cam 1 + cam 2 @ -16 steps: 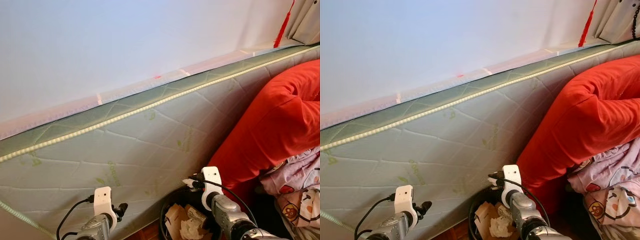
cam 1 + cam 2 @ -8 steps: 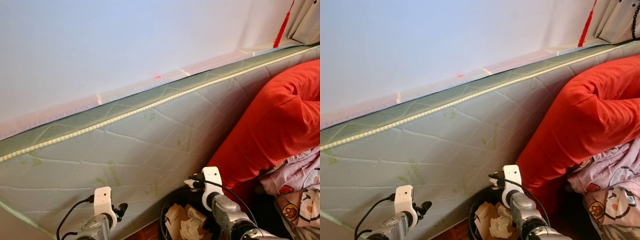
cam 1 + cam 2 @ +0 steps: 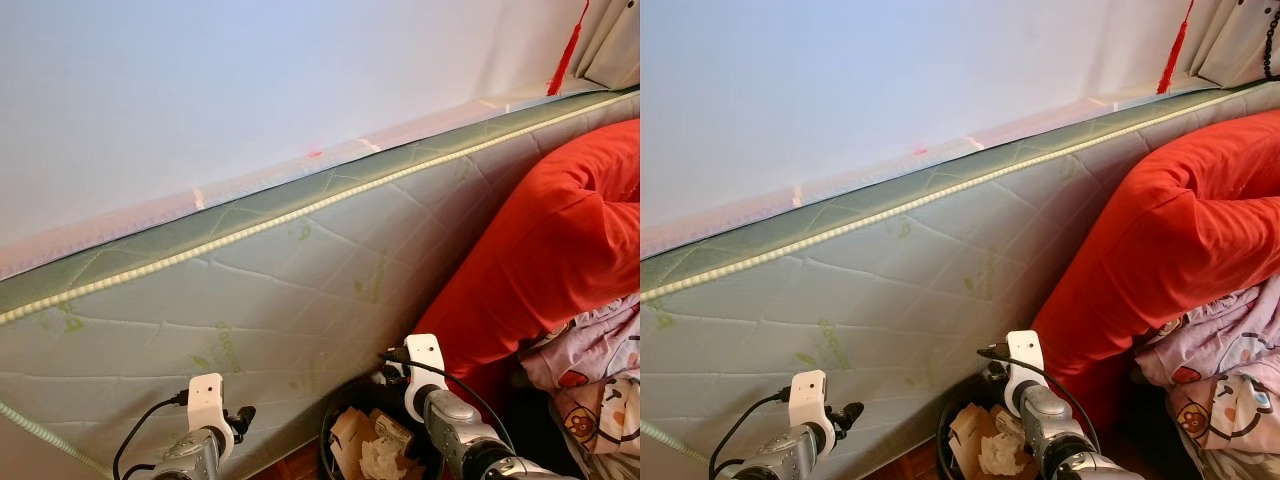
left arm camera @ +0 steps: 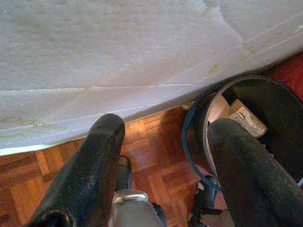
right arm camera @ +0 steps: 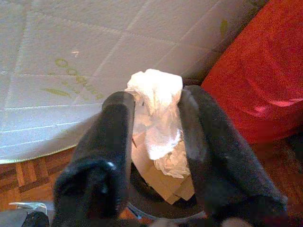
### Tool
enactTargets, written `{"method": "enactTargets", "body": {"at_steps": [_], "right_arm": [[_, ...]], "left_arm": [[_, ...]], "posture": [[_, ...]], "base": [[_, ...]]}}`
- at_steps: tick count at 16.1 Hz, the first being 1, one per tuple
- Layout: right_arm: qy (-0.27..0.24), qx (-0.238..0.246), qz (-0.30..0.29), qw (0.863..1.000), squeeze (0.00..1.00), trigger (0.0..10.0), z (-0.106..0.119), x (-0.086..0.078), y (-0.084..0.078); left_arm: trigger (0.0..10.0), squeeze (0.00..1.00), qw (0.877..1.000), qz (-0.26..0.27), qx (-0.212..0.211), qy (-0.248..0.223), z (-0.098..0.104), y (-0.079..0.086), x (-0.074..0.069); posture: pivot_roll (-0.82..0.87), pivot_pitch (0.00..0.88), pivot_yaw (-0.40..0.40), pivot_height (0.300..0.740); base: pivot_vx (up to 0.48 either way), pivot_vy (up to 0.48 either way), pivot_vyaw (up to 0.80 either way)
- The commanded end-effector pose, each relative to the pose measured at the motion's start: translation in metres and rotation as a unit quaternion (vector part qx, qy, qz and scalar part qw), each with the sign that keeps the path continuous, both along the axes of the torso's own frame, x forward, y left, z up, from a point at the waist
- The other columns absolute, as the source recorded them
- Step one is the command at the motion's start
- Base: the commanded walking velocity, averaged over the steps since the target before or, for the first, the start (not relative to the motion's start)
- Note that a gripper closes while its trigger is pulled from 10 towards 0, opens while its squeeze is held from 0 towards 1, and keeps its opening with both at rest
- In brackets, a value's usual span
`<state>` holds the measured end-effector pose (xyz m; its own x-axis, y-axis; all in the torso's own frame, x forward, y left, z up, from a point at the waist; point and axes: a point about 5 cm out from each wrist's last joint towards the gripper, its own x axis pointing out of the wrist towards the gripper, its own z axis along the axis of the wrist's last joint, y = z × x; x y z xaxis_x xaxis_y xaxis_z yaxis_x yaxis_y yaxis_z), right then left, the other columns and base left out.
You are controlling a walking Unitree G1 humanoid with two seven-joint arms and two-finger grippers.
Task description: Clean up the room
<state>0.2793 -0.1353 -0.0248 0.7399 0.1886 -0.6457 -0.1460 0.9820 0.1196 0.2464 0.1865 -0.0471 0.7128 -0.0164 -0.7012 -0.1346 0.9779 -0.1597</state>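
My right gripper [image 5: 155, 105] is letting go of a crumpled white tissue [image 5: 160, 85] and hangs just above a black trash bin [image 3: 333, 415] at the foot of the mattress. The bin holds cardboard scraps [image 5: 150, 169] and more crumpled paper [image 3: 378, 458]. The tissue sticks out past the fingertips [image 5: 119, 105]. My left gripper [image 4: 165, 130] is open with nothing between its fingers, low over the wooden parquet floor [image 4: 151, 161], to the left of the bin's rim [image 4: 191, 124].
A pale quilted mattress [image 3: 270, 290] leans against the white wall [image 3: 250, 80] right behind the bin. A red duvet [image 3: 555, 240] and patterned bedding [image 3: 600, 380] crowd the right side. A curtain with a red tassel [image 3: 566, 50] hangs at the upper right.
My right gripper has stayed above the bin and is now letting go of the tissue. The left arm has stayed put.
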Motion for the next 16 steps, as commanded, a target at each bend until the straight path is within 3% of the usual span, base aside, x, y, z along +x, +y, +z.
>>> {"method": "enactTargets", "body": {"at_steps": [1, 11, 12, 13, 16], "right_arm": [[-0.002, 0.001, -0.002, 1.0, 1.0, 10.0, 0.0023, 0.0027, -0.0007], [0.0, 0.02, 0.009, 1.0, 1.0, 10.0, 0.0025, 0.0024, 0.0018], [-0.008, 0.022, -0.007, 1.0, 0.35, 10.0, 0.0032, 0.0031, 0.0008], [-0.013, 0.023, -0.025, 0.999, 0.0, 10.0, 0.0034, 0.0034, -0.0005], [-0.008, 0.01, -0.064, 0.998, 0.0, 10.0, 0.0016, 0.0023, -0.0044]], "left_arm": [[10.0, 0.0, 1.0, -0.007, 0.009, 0.004, -0.0006, 0.003, -0.0012], [10.0, 0.0, 1.0, -0.008, 0.01, 0.005, -0.0005, 0.0029, -0.0011], [10.0, 0.0, 1.0, -0.008, 0.01, 0.004, -0.0004, 0.0029, -0.001], [10.0, 0.0, 1.0, -0.007, 0.01, 0.004, -0.0004, 0.0029, -0.001], [10.0, 0.0, 1.0, -0.006, 0.011, 0.003, -0.0003, 0.003, -0.0009]], "posture": [[0.05, 0.0, -0.006, 0.74], [0.05, 0.0, -0.006, 0.74], [0.05, 0.0, -0.007, 0.74], [0.05, 0.0, -0.007, 0.74], [0.05, 0.0, -0.005, 0.74]], "base": [[0.0, 0.0, 0.0], [0.0, 0.0, 0.0], [0.0, 0.0, 0.0], [0.0, 0.0, 0.0], [0.0, 0.0, 0.0]]}}
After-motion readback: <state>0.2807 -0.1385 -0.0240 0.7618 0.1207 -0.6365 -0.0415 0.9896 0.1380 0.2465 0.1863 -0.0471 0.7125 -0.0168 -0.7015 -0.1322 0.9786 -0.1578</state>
